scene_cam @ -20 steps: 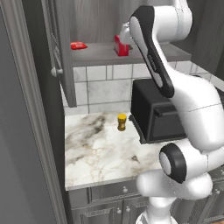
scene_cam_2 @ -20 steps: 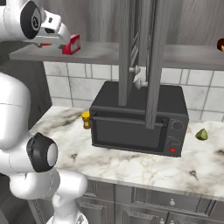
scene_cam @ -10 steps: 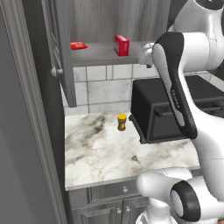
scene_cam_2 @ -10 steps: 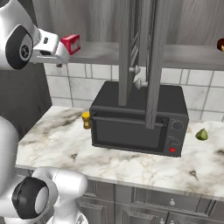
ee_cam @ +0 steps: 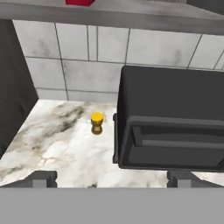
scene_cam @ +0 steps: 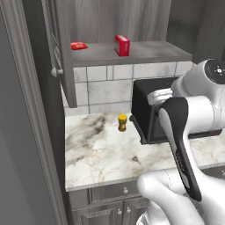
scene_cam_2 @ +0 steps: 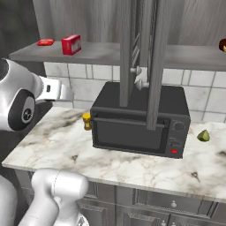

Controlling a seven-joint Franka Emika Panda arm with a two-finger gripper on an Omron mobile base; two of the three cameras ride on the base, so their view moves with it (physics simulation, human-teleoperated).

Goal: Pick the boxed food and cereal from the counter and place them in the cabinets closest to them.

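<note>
Boxed food point(scene_cam: 122, 45) upright on cabinet shelf point(scene_cam: 145, 52)

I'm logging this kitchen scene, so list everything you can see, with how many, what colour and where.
boxed food: one, red with white edges, upright on the cabinet shelf
flat item: one, red, lying on the same shelf, left of the box
jar: one, yellow, on the counter beside the microwave
microwave: one, black, on the counter against the tiles
counter: one, white marble with grey-brown veins
cabinets: dark grey wood grain, doors open, above the counter
small fruit: one, green, on the counter right of the microwave
round item: one, dark brown, at the shelf's far right edge
gripper: one, dark fingertips, open, empty, above the counter
</note>
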